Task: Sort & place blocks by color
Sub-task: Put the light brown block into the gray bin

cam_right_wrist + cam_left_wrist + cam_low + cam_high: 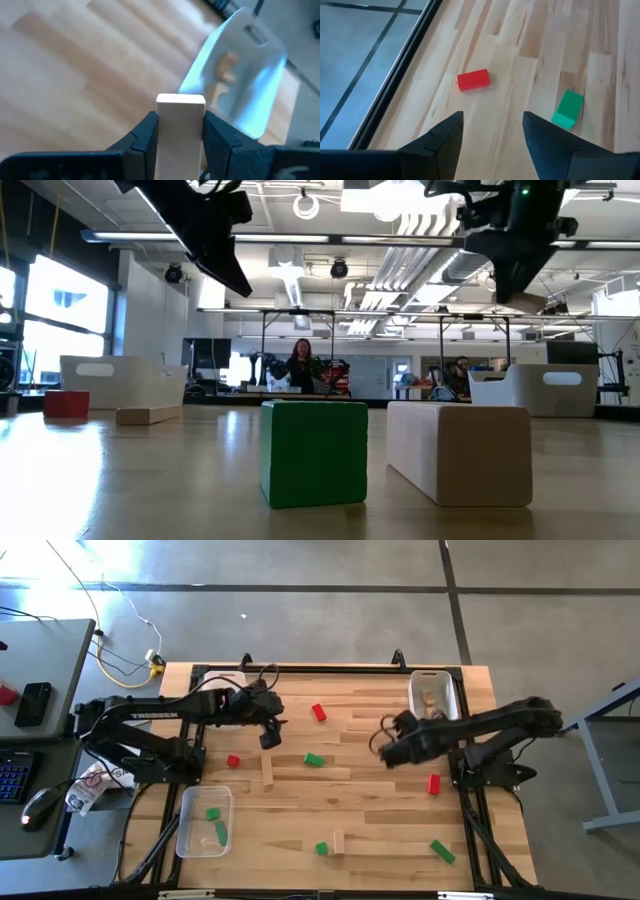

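My right gripper (180, 134) hangs above the table's middle right (386, 748), shut on a plain wood block (180, 120). Just beyond it stands a white tray (239, 85) with wood pieces (432, 698) inside. My left gripper (492, 125) is open above the table's middle left (270, 736). A red block (473, 79) and a green block (568, 109) lie flat on the wood ahead of it. More red (233, 761), green (321, 849) and wood (339, 842) blocks lie scattered. A clear tray (186, 832) holds green blocks (216, 828). My right gripper pinches the plain wood block between its two fingers (145, 135), one on each long side (164, 131). The block's end face (180, 100) sticks out past the fingertips. The block is lifted clear of the table, as its end (526, 302) shows in the low view.
Near the table's near edge lie a green block (313, 452) and a wood block (460, 450). A red block (433, 783) sits by the right arm's base, another red (319, 712) farther back, a wood block (267, 772) near the middle. A second white tray (120, 380) stands far left.
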Robot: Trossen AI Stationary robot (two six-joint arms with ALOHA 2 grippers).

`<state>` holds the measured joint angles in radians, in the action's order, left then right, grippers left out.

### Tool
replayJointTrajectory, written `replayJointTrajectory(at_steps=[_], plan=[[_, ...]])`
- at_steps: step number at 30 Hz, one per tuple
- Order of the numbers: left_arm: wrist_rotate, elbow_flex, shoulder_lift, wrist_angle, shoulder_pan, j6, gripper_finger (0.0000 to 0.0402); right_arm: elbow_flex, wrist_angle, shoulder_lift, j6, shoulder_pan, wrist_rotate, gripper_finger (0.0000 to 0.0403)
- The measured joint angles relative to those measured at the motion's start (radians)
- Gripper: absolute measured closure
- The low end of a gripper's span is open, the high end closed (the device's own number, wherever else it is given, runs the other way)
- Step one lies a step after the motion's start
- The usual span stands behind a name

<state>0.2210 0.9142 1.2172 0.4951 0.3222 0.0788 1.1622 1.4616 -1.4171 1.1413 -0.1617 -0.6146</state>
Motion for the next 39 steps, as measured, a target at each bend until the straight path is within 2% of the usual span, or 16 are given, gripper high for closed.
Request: replayJointTrajectory(at_steps=[11, 17, 24, 30, 39], plan=[[-0.001, 0.000, 0.082, -0.058, 0.000, 0.004, 0.0209, 0.000, -0.002, 0.099, -0.185, 0.265, -0.135, 0.0305], [-0.029, 0.000, 0.125, -0.083, 0.000, 0.010, 0.0209, 0.001, -0.011, 0.096, -0.245, 0.405, -0.144, 0.0304], [-0.084, 0.000, 0.176, -0.112, 0.000, 0.013, 0.0209, 0.001, -0.029, 0.095, -0.337, 0.561, -0.060, 0.0304], [-0.090, 0.000, 0.221, -0.143, -0.002, 0.012, 0.0209, 0.001, -0.054, 0.095, -0.406, 0.664, 0.007, 0.0304], [-0.169, 0.000, 0.275, -0.198, -0.006, 0.012, 0.0209, 0.001, -0.117, 0.028, -0.493, 0.745, 0.071, 0.0304]])
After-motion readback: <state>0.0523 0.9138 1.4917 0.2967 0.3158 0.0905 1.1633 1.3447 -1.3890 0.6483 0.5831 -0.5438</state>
